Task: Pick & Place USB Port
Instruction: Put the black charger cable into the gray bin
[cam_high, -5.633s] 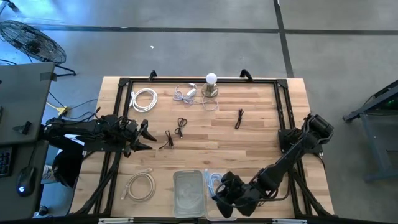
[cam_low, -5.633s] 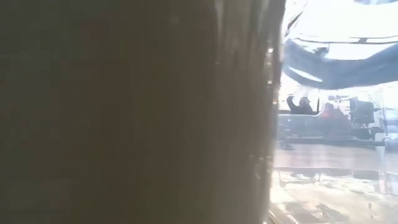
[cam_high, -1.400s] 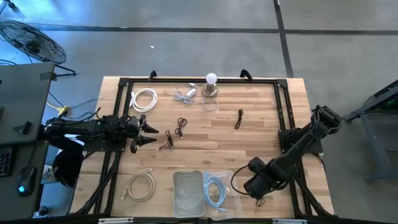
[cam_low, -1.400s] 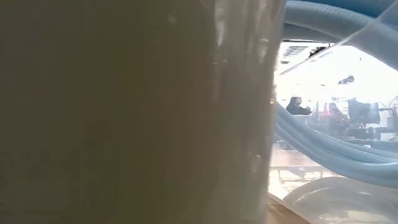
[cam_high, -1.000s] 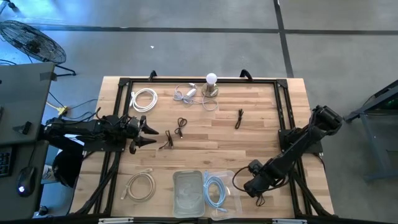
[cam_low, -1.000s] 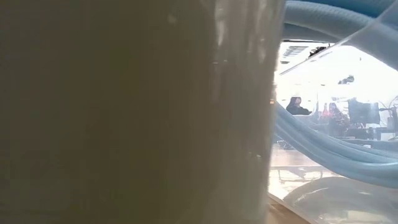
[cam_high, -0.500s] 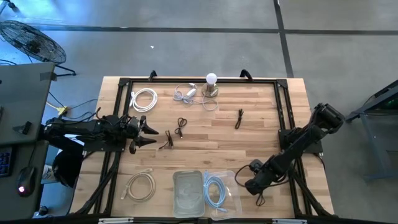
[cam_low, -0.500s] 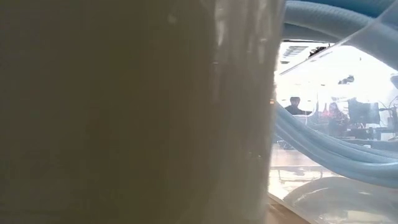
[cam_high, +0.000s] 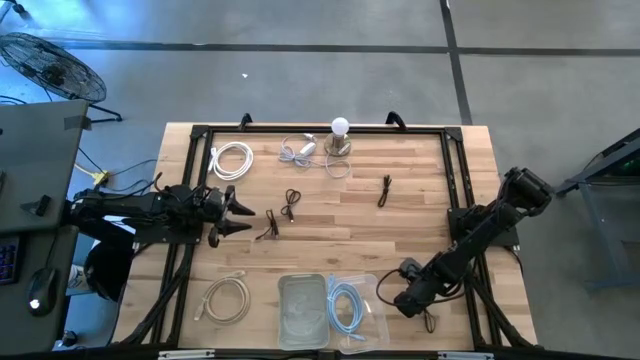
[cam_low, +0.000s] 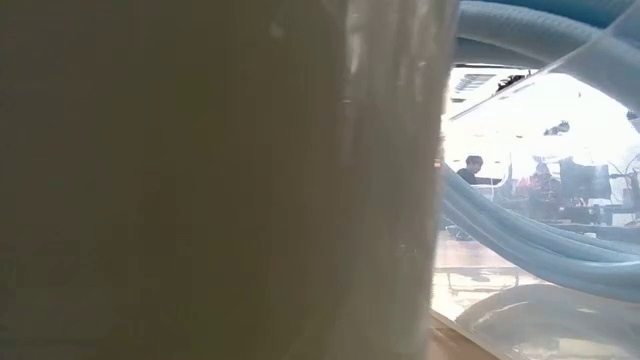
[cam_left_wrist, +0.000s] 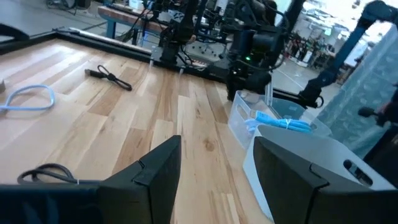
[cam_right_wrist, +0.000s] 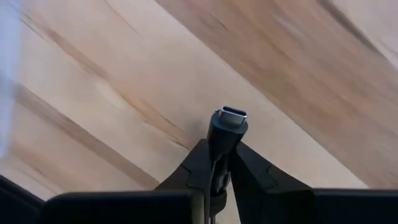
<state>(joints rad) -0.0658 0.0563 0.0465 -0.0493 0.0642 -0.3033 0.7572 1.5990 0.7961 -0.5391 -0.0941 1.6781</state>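
Note:
My right gripper hangs near the table's front edge, right of the clear containers, pointing steeply down. It is shut on the plug of a black USB cable. The plug's metal end sticks up from the fingertips, just above the wood. A black tail of cable lies on the table beside the gripper. My left gripper waits open at the table's left side, holding nothing; its fingers point level toward the right edge. My right gripper pinches the black plug's body between its two fingers, just behind the metal end. The fingers come from above, slanting steeply down, and lie along the plug. The metal end points up, away from the wood.
Two clear containers stand at the front edge, one empty, one holding a coiled blue cable. The first blocks most of the low view. White coils, small black cables and a bulb lie farther off.

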